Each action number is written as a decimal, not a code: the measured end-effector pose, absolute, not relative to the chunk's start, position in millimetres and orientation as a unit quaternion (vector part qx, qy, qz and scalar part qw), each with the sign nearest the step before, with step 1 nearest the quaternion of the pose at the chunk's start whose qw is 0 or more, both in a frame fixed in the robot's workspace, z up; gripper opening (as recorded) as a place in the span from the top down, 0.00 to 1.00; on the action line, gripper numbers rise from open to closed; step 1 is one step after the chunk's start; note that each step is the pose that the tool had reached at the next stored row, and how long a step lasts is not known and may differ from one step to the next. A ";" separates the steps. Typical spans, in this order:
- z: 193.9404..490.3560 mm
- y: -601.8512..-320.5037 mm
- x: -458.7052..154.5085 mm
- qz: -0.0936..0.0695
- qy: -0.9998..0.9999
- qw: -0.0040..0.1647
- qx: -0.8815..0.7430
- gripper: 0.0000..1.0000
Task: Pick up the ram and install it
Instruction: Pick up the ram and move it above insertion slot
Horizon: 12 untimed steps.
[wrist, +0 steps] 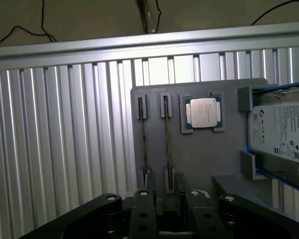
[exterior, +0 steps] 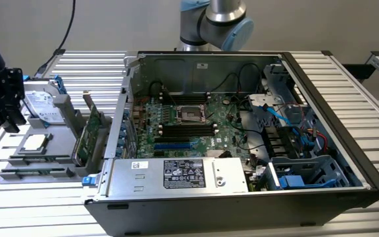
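Wrist view: note black gripper partly open, empty. Locate thin green circuit-board ram just ahead, on edge in grey plastic tray, long axis pointing away from jaws.

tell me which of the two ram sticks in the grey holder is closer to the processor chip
The stick directly beside the processor chip; the other stick stands farther from it, with this one in between.

Ext: oblique over PC case; wrist: close above shared tray
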<state>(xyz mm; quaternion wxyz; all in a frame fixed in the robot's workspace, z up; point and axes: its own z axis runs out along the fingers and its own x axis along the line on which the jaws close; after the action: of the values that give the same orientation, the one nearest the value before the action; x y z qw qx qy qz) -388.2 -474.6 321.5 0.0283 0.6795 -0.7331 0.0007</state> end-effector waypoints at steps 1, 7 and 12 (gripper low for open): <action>320.1 -475.2 -388.9 0.001 -0.733 0.028 0.680 0.70; 309.4 -477.1 -397.0 0.003 -0.732 0.026 0.680 0.70; 300.4 -478.0 -399.9 0.003 -0.731 0.026 0.682 0.70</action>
<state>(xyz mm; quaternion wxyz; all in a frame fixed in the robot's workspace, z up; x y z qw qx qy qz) -399.9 -478.0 300.4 0.0260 0.6822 -0.7307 0.0028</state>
